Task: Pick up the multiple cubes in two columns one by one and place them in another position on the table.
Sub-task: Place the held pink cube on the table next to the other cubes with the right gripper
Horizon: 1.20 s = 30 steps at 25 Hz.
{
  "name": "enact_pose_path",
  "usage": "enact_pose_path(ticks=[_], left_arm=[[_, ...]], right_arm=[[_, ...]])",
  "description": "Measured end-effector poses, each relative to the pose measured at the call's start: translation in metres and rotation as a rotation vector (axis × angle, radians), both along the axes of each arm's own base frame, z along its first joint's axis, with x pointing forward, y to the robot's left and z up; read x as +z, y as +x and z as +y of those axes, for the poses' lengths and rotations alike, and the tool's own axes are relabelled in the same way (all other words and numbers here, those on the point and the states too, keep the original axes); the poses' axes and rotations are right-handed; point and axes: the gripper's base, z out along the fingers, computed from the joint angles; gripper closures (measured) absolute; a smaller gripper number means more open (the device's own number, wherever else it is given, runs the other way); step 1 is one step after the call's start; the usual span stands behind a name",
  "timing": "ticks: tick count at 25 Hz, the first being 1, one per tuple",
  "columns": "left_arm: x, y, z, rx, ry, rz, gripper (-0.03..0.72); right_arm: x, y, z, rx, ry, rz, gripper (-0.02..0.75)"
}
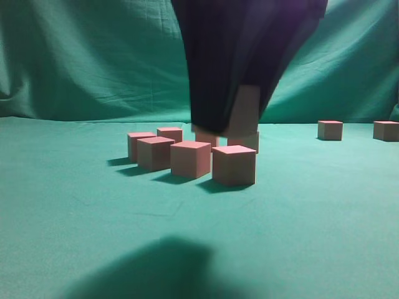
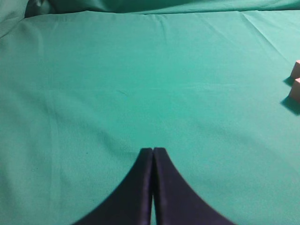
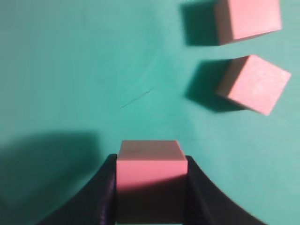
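Cube (image 3: pixel 151 180) between right gripper (image 3: pixel 151 187) fingers (apparently clamped).

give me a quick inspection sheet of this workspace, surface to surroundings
surface: green cloth, lightly creased, broad shadow at front
job's things: pink cubes; cluster at centre, front cube nearest the camera; two apart at far right, one left of the other
clutter: nothing seen
hands: right hand shut on a cube, raised beside the cluster; left hand shut, empty, over bare cloth
cables: nothing seen
surroundings: green drape backdrop
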Motion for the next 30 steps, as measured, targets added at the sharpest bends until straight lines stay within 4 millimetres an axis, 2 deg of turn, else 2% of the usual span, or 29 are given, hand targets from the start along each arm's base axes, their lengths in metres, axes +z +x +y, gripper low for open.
enact_pose_path(ticks=[9, 23, 30], left_arm=[[0.000, 0.000, 0.000, 0.000, 0.000, 0.000, 0.688], [0.000, 0.000, 0.000, 0.000, 0.000, 0.000, 0.688], [0.000, 0.000, 0.000, 0.000, 0.000, 0.000, 0.688]], right_arm=[[-0.016, 0.020, -0.005, -0.055, -0.016, -0.049, 0.475], [-0.041, 0.027, 0.000, -0.042, -0.052, -0.035, 0.475], [-0.047, 0.028, 0.001, -0.039, -0.058, -0.030, 0.475]])
